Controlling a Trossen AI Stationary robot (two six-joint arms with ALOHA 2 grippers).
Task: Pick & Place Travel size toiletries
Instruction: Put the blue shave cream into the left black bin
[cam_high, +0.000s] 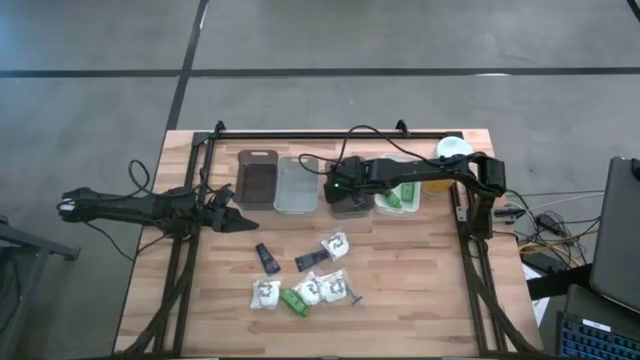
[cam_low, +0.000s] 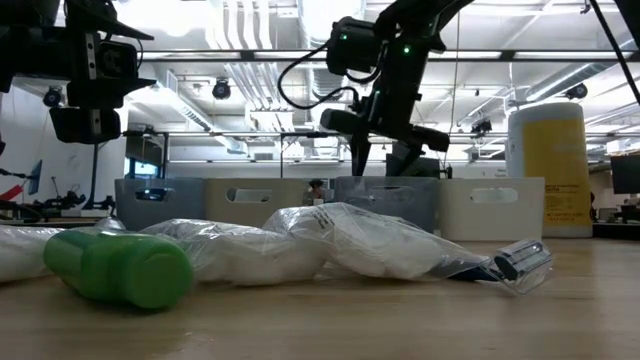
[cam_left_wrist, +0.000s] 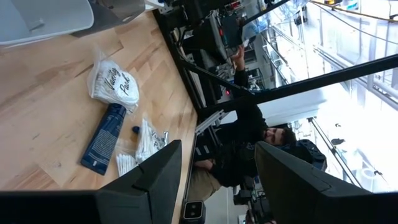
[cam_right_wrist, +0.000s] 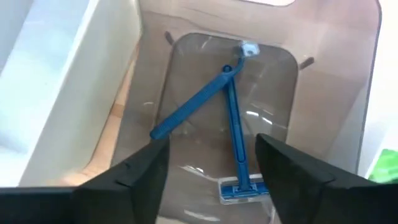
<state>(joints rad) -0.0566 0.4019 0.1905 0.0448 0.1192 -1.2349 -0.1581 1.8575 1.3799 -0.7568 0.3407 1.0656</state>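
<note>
Several toiletries lie on the near middle of the table: white crinkly packets (cam_high: 336, 244) (cam_high: 265, 293), a green bottle (cam_high: 297, 301) (cam_low: 120, 266), two dark tubes (cam_high: 267, 258) (cam_high: 310, 260) and a thin razor (cam_high: 352, 294). My right gripper (cam_right_wrist: 211, 155) (cam_high: 340, 186) hovers open and empty over a smoky tray (cam_right_wrist: 336, 93). Two blue razors (cam_right_wrist: 233, 118) lie crossed on that tray's floor. My left gripper (cam_left_wrist: 214, 168) (cam_high: 236, 216) waits open above the table's left part, left of the pile. In its wrist view a packet (cam_left_wrist: 115, 81) and a dark-blue tube (cam_left_wrist: 104, 138) show.
A row of trays stands at the far side: a brown one (cam_high: 257, 180), a clear one (cam_high: 296, 185), the smoky one, and a white one (cam_high: 385, 208) holding green items (cam_high: 405, 193). A yellow bottle with a white cap (cam_high: 450, 150) stands far right. A person (cam_left_wrist: 249, 143) sits beyond the table.
</note>
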